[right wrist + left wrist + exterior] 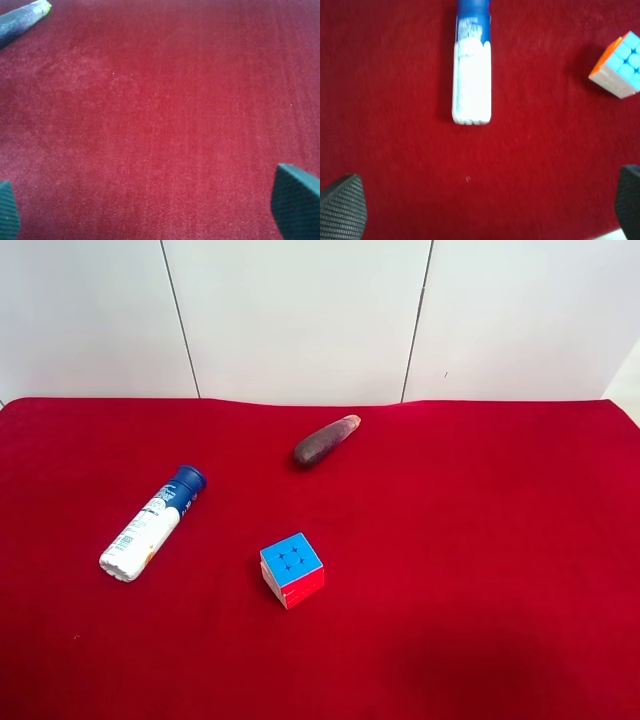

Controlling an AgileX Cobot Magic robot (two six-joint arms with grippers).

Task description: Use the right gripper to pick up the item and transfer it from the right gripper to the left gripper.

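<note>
Initially, the item [152, 523] lies on its side on the red desk [480, 570], cap away from the left gripper [485, 210], whose fingers [342, 202] stand wide and empty. The cube [292, 570] sits nearby; the oblong vegetable [326, 440] lies well apart. The right gripper [155, 207], fingers [295, 200] also wide, faces bare cloth, so it probably must cross to reach the item.

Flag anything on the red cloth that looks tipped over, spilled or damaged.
The bottle lies on its side rather than upright, cap on, nothing spilled around it. The cube sits flat on one face, with no visible damage. The vegetable lies flat on the cloth. Nothing else stands out.
</note>
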